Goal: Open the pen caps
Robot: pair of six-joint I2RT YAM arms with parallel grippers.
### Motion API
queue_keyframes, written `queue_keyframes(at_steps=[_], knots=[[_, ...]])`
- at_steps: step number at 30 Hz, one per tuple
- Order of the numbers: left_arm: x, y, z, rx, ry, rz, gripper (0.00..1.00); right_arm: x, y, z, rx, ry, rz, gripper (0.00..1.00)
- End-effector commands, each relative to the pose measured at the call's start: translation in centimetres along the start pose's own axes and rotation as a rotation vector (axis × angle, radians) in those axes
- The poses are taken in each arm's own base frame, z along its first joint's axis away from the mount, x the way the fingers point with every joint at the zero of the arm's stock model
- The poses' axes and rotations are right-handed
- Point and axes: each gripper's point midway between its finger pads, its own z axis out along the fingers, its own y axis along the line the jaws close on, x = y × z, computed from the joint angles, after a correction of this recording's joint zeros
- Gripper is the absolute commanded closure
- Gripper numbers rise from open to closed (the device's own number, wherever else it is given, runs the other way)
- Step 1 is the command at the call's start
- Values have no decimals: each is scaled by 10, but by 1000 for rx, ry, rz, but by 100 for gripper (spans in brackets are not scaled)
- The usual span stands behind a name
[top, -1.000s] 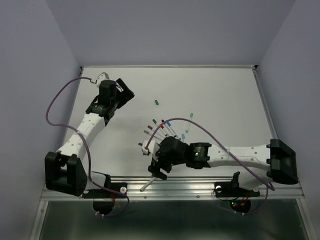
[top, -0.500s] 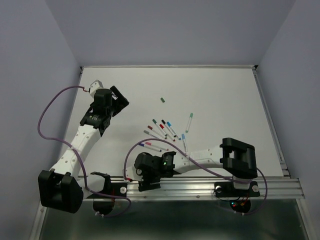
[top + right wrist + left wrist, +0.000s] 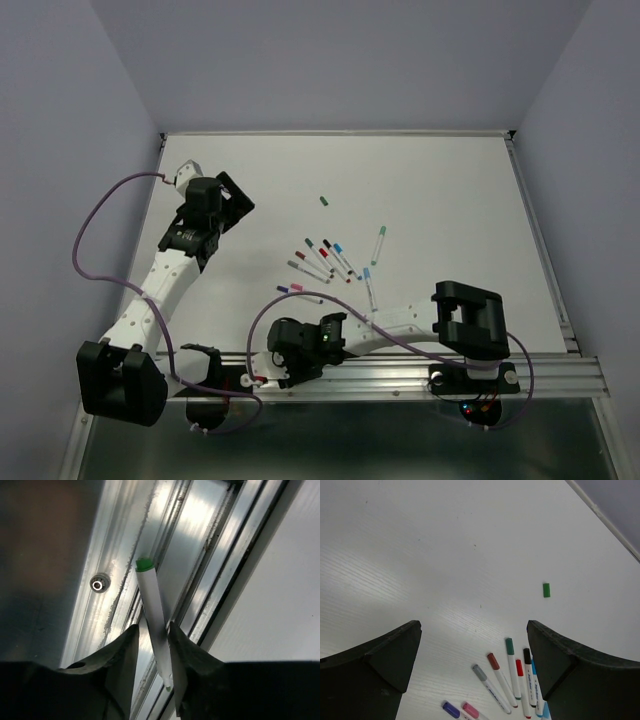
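In the left wrist view a loose green pen cap point(image 3: 546, 590) lies alone on the white table; it also shows in the top view point(image 3: 324, 200). Several capped pens point(image 3: 328, 260) lie fanned mid-table, their caps green point(image 3: 509, 646), dark red point(image 3: 493, 661), grey point(image 3: 479, 672), black point(image 3: 527, 655) and red point(image 3: 519, 667). My left gripper point(image 3: 240, 200) is open and empty at the far left, away from the pens. My right gripper point(image 3: 272, 368) is at the front rail, closing on a white pen barrel point(image 3: 156, 625) with green ends and no cap.
The grooved aluminium rail point(image 3: 200, 555) runs along the near table edge under my right gripper, with a bolt point(image 3: 98, 584) in it. One green-capped pen point(image 3: 380, 240) lies apart at the right of the fan. Purple cables loop off both arms.
My right gripper has turned and come down to the front rail, closing on the white barrel. My left arm has shifted slightly left.
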Motion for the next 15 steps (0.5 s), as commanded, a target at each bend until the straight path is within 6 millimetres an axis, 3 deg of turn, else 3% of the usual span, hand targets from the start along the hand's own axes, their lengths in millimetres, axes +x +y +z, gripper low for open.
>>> queue_keyframes(at_steps=[1, 4, 8, 11, 13, 15], knots=[[-12, 3, -1, -6, -44, 9, 1, -3, -3, 6, -5, 8, -103, 67], [-17, 3, -2, -7, -56, 5, 1, 2, -8, 7, -8, 25, -244, 80], [-25, 6, -6, -16, -83, -2, 1, -3, -17, 5, 18, 36, -313, 81], [-28, 10, -9, -26, -96, -3, 1, -10, -23, 7, 12, 41, -393, 93], [-33, 13, -12, -37, -110, -12, 1, -9, -43, -1, 57, 56, -408, 94], [-34, 9, -13, -8, -123, -33, 1, -21, -68, -16, 118, 50, -500, 99]])
